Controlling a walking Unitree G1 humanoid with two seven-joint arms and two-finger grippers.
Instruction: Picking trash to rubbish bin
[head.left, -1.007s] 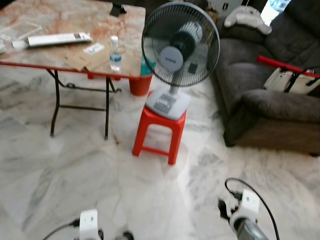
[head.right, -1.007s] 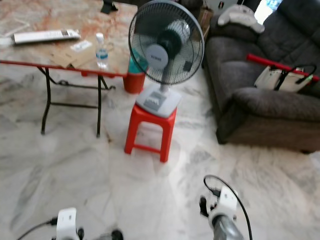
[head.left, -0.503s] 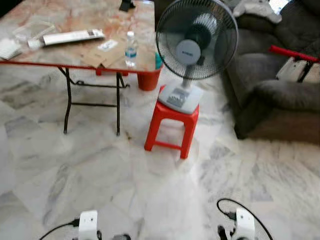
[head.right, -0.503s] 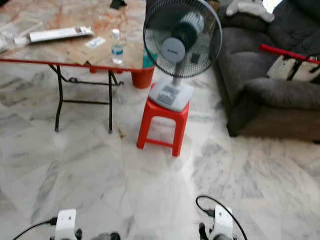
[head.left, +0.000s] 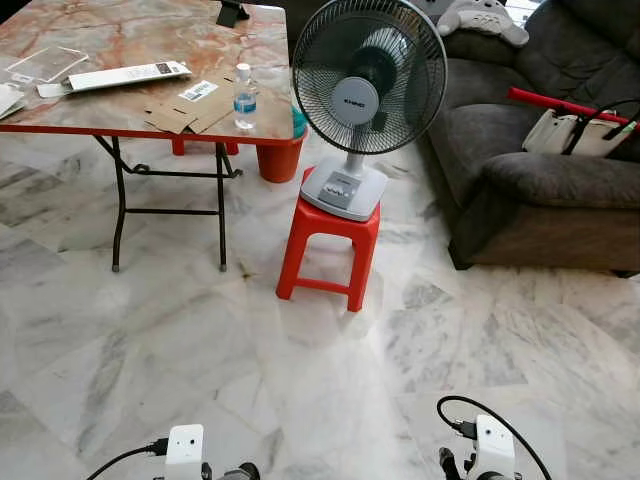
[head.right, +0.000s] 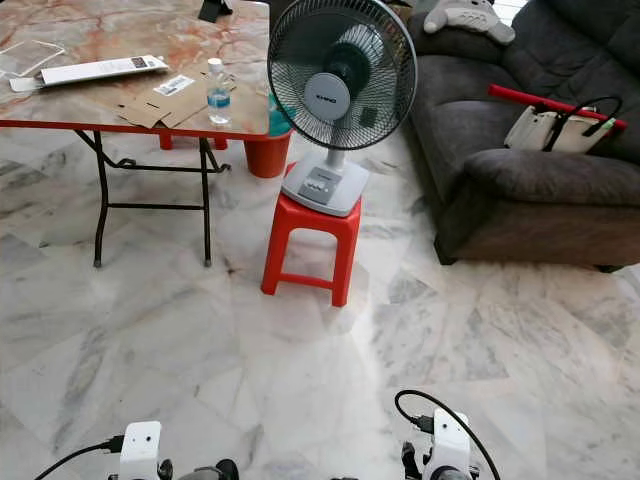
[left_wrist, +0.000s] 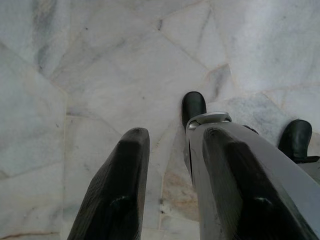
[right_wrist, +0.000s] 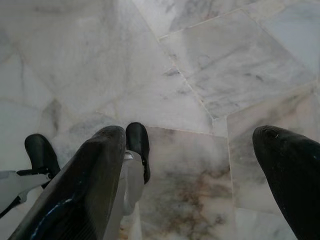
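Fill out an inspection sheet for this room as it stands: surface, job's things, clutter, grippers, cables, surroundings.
Surface: marble floor, bare near the robot; folding table ahead on the left.
Job's things: flattened cardboard, plastic bottle upright beside it, a long white box and clear packaging on the table; orange bin on the floor behind the table's corner.
Clutter: nothing seen on the floor.
Grippers: left gripper hangs over the floor, jaws slightly apart, holding nothing; right gripper likewise, jaws wide open.
Cables: black cable looped at the right wrist; another at the left.
Surroundings: fan on a red stool; dark sofa to the right with a bag.
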